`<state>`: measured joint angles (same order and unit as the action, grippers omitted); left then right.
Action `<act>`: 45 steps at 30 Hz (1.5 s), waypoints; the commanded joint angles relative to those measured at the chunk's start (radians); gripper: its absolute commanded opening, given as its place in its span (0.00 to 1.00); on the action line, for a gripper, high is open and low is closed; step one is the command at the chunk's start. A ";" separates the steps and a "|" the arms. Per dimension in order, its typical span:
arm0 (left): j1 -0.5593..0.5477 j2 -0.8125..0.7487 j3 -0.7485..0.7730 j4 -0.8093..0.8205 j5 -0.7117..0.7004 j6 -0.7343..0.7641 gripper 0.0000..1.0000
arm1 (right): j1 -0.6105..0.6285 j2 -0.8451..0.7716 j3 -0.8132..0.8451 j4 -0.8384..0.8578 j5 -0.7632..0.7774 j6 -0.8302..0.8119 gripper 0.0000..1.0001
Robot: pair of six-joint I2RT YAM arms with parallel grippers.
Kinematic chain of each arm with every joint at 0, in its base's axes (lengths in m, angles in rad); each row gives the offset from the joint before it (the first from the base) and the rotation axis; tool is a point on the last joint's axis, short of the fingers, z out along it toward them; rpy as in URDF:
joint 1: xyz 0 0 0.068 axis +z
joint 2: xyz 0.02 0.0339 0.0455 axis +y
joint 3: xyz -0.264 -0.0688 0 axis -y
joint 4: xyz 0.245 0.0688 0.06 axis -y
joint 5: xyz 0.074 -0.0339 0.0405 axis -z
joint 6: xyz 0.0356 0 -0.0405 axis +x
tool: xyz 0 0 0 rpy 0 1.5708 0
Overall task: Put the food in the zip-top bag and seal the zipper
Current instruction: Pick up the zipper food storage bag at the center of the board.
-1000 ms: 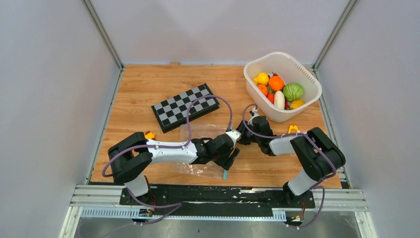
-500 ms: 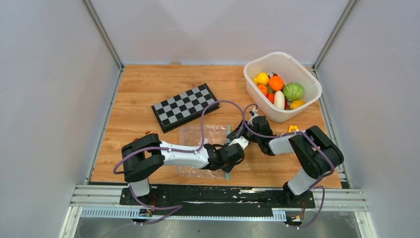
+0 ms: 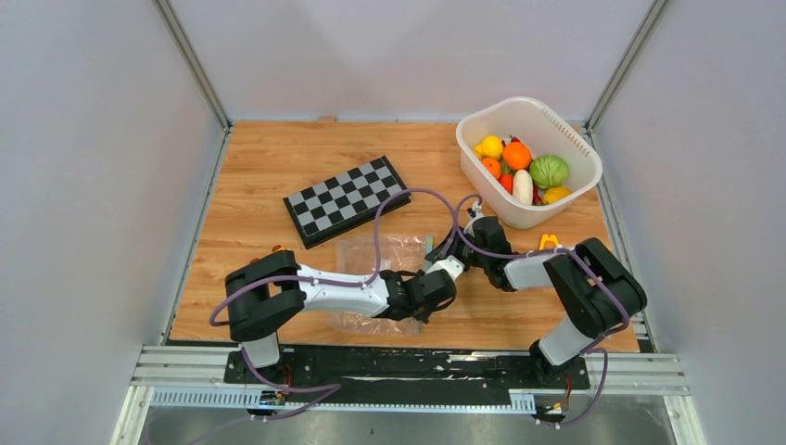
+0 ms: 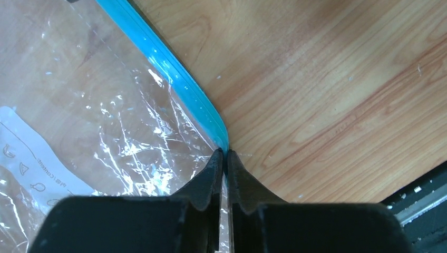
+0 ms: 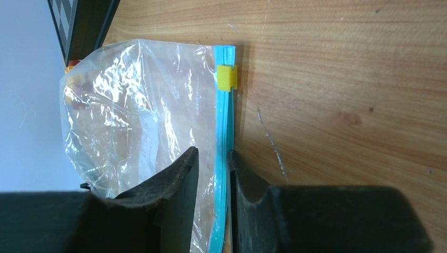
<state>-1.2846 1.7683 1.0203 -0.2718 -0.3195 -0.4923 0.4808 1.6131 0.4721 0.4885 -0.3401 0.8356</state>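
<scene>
The clear zip-top bag (image 3: 371, 255) lies flat on the wood between the arms, its teal zipper (image 4: 179, 79) running along its right edge. My left gripper (image 4: 225, 154) is shut on the near end of that zipper strip, fingers pressed together around it. My right gripper (image 5: 213, 154) straddles the zipper (image 5: 224, 126) near the far end with a gap between its fingers, so it is open; a yellow slider (image 5: 227, 77) sits beyond it. The food, including an orange (image 3: 516, 155), a green cabbage (image 3: 549, 171) and a white radish (image 3: 523, 186), lies in the white basket (image 3: 519, 215).
A folded chessboard (image 3: 346, 199) lies behind the bag on the left. A yellow object sits by the right arm's elbow. The table's near edge and a black rail (image 3: 408, 363) are close to the left gripper.
The left gripper has closed from wide open onto the near end of the zipper, and has turned slightly. The right gripper has held its place.
</scene>
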 commanded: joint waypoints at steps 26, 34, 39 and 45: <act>0.091 -0.670 -0.377 0.266 0.208 -0.126 0.01 | -0.032 -0.854 -0.209 -0.319 -0.084 -0.040 0.29; 0.092 -0.662 -0.363 0.299 0.228 -0.131 0.01 | -0.031 -0.766 -0.190 -0.269 -0.107 0.009 0.29; 0.092 -0.660 -0.365 0.301 0.218 -0.131 0.01 | -0.032 -0.679 -0.203 -0.129 -0.152 0.055 0.29; 0.092 -0.653 -0.364 0.296 0.202 -0.131 0.01 | -0.032 -0.680 -0.181 -0.146 -0.150 0.059 0.30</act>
<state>-1.1942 1.1179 0.6476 -0.0139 -0.1020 -0.6090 0.4503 0.9508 0.2676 0.2756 -0.4774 0.8684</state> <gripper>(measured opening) 0.017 0.293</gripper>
